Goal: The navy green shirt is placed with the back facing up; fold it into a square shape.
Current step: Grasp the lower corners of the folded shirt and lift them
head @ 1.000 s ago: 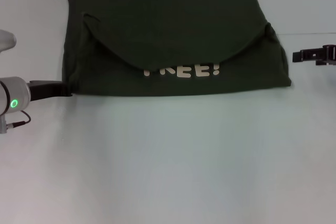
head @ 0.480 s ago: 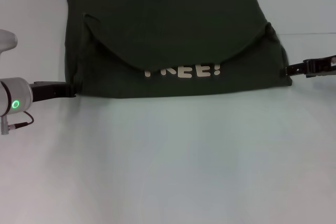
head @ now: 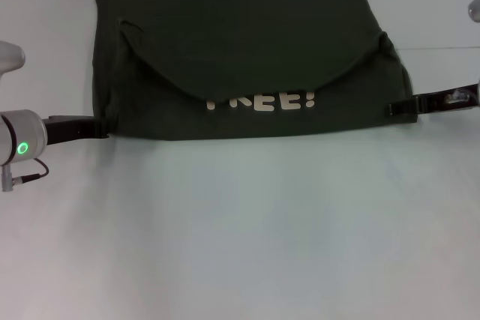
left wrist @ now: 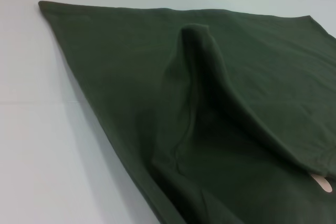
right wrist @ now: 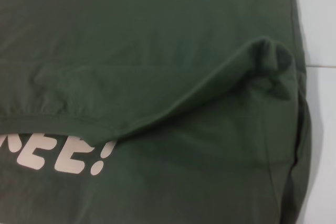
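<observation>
Head view: navy green shirt (head: 247,58) lies folded on far part of table (head: 240,230), curved flap half covering pale letters "REE!". Left gripper (head: 99,128) at shirt's near left corner, right gripper (head: 396,108) at right edge; can't tell if either grips. Left wrist view: plain green folds. Right wrist view: "REE!" under flap.

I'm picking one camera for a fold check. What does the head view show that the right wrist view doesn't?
Only the head view shows the whole navy green shirt on the table, with the left pincer and right pincer at its near corners. Only the right wrist view shows the bunched fabric at the flap's end close up. Both show the folded-over flap part-covering the pale lettering.
</observation>
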Controlling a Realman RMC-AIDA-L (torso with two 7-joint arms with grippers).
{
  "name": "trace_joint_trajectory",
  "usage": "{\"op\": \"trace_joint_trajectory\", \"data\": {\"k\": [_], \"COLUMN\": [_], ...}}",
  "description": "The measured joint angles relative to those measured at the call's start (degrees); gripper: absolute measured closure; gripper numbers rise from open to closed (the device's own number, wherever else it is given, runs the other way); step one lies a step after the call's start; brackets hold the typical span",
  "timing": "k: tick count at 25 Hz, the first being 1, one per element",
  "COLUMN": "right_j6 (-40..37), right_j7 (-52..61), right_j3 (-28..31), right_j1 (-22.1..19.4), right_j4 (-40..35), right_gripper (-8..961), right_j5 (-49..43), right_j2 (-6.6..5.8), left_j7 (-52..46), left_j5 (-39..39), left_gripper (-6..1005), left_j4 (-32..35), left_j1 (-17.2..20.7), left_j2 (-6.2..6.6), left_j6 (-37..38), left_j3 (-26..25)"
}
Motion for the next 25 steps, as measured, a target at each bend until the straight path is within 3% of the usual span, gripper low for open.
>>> {"op": "trace_joint_trajectory", "data": {"k": [11,25], "right_j6": [5.6,8.8], "right_j7": [-1.9,-1.8], "right_j3": [-0.6,-1.0], "right_j1": [0.4,0.5], "right_j4": [1.0,3.2], "right_gripper": [84,111], "right_j5": [0.1,0.0], "right_j2": [2.36,2.73], "left_j7": [-0.2,-0.4], "left_j5": [0.0,0.0], "left_gripper": [982,982], "left_j4": [0.1,0.2], "left_j1": [0.0,0.0], "left_j2": [0.05,0.09], "left_j6": [0.7,0.9], "left_j3": [0.0,0.0]}}
